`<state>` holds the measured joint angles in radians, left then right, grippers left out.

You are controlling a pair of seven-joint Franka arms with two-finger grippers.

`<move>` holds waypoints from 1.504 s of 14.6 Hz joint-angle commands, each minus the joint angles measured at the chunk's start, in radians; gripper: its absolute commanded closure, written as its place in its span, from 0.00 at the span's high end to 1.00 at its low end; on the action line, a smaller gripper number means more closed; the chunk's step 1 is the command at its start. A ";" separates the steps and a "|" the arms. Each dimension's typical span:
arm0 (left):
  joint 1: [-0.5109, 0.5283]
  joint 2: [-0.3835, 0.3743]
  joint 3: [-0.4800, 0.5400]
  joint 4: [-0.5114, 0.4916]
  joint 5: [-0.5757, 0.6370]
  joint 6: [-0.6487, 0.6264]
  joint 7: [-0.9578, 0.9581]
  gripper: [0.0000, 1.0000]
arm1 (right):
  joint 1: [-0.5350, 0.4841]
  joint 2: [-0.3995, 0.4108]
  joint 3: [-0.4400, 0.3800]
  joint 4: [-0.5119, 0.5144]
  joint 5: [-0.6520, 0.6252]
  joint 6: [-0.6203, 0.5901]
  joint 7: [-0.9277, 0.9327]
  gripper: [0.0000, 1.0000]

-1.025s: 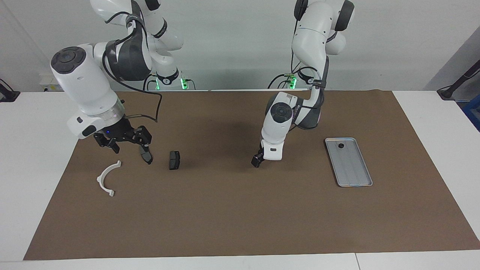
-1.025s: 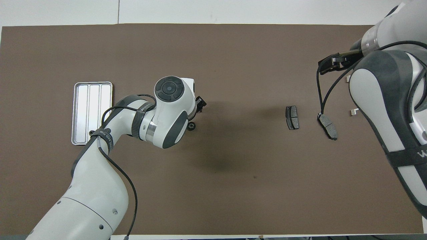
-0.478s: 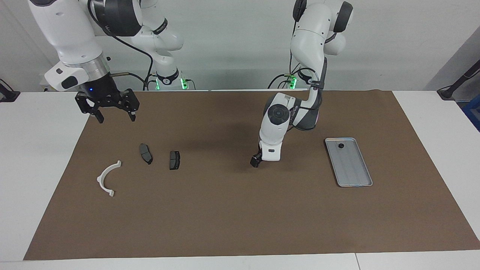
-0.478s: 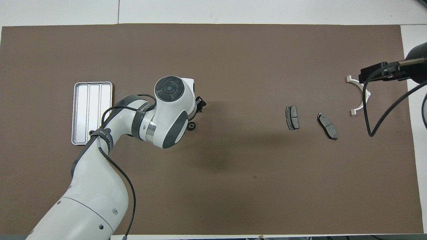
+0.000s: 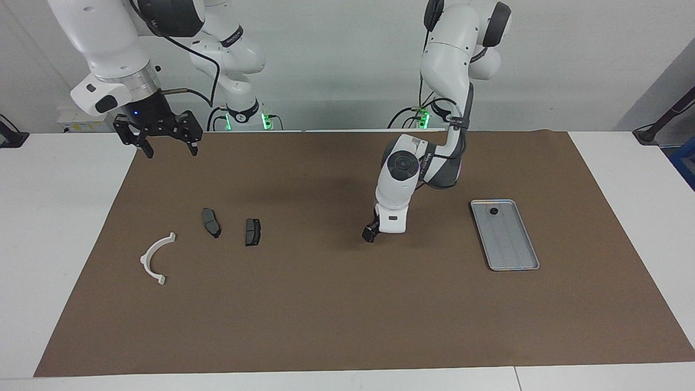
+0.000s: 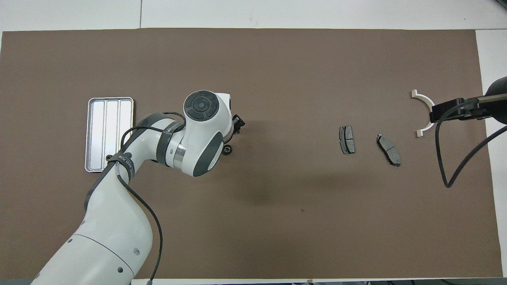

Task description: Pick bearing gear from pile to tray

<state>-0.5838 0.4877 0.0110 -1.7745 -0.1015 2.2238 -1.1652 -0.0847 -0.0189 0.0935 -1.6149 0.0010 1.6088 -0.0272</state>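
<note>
Overhead view: the brown mat (image 6: 253,221) covers nearly the whole table, with white table showing only along its edges. Wide bare mat lies between the left gripper and the pads, and all along the side farthest from the robots. The tray (image 5: 515,254) lies toward the left arm's end, clear of the mat's edges, with one small black gear (image 5: 494,210) in the middle of its end nearest the robots. The left gripper (image 5: 370,233) sits low over the middle of the mat, well apart from the tray; a second gear (image 6: 227,149) lies on the mat just beside it, and the fingers are too hidden to judge, so I cannot tell whether they hold anything. Toward the right arm's end lie the white bracket (image 5: 155,257) near the mat's edge, then two brake pads (image 5: 211,222) (image 5: 252,232), each apart from the others. The right gripper (image 5: 161,146) hangs high over the mat near the white bracket, fingers spread and empty. A second ago it was lower, but still well above the pile; it has since lifted and drawn back toward its base. The left gripper has barely moved, and the parts lie as before.
</note>
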 commanded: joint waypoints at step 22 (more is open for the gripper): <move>-0.044 -0.043 0.006 -0.089 0.005 -0.015 -0.027 0.50 | 0.000 -0.073 0.003 -0.036 0.019 -0.009 0.004 1.00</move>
<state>-0.6019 0.4655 0.0087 -1.8055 -0.1009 2.2024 -1.1749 -0.0831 -0.0730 0.0942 -1.6309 0.0012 1.6073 -0.0260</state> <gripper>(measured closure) 0.493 0.000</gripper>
